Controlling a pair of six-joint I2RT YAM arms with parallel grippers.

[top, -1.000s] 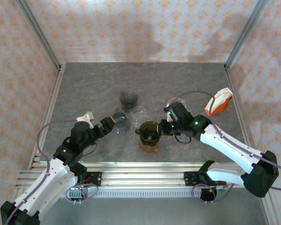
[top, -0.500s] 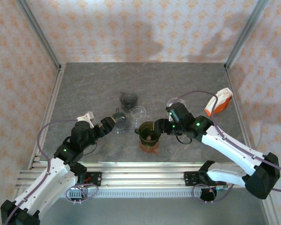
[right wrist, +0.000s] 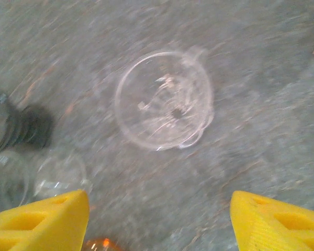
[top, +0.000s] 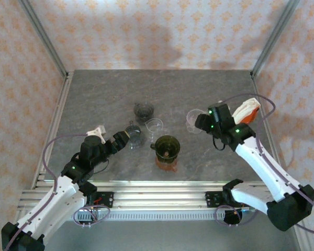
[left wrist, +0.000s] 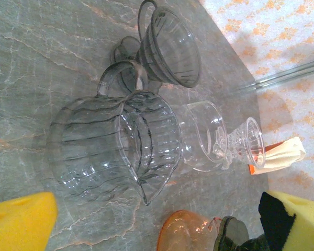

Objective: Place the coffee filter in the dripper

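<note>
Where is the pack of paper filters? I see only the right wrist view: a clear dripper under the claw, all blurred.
Observer: The filter pack lies near the right edge of the table, to the right of the right claw.
Operator: Is paper in any dripper already?
Observer: The green dripper sits on the orange jug; I see no white paper inside it.
Operator: And the other arm?
Observer: The left claw stands open, pointed at the clear pitcher, holding nothing.
</note>
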